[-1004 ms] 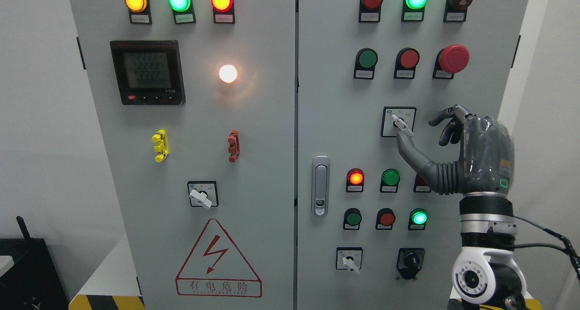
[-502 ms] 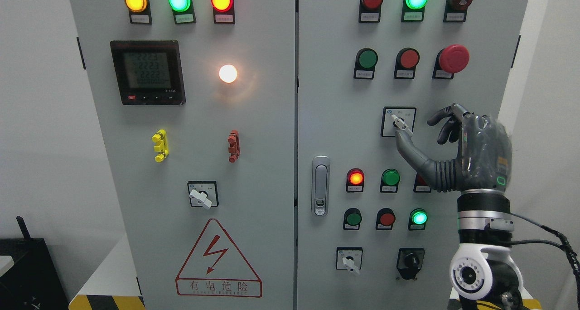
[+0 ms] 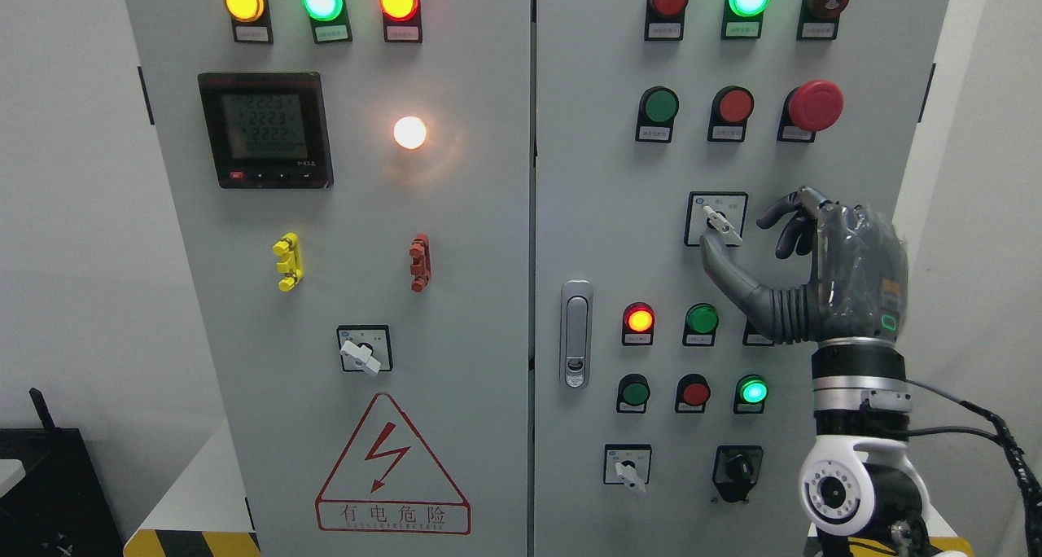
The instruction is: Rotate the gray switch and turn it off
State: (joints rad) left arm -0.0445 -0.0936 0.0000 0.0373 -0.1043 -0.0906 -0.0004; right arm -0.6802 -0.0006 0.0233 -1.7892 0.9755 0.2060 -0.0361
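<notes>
The gray rotary switch (image 3: pixel 721 224) sits in a black-framed plate on the right cabinet door, its white handle slanting from upper left to lower right. My right hand (image 3: pixel 757 231) is raised beside it, fingers curled and holding nothing. The thumb (image 3: pixel 720 262) reaches up to just under the handle's middle, and the curled fingers (image 3: pixel 785 215) hover to the handle's right. No left arm shows.
Similar rotary switches sit at the left door (image 3: pixel 362 352) and at lower right (image 3: pixel 627 467), beside a black knob (image 3: pixel 737 466). Push buttons and lit lamps (image 3: pixel 639 319) surround the hand. A door latch (image 3: pixel 575 333) stands left of it.
My right hand has shifted left and slightly up, bringing thumb and fingers closer around the switch handle. The handle's angle looks unchanged.
</notes>
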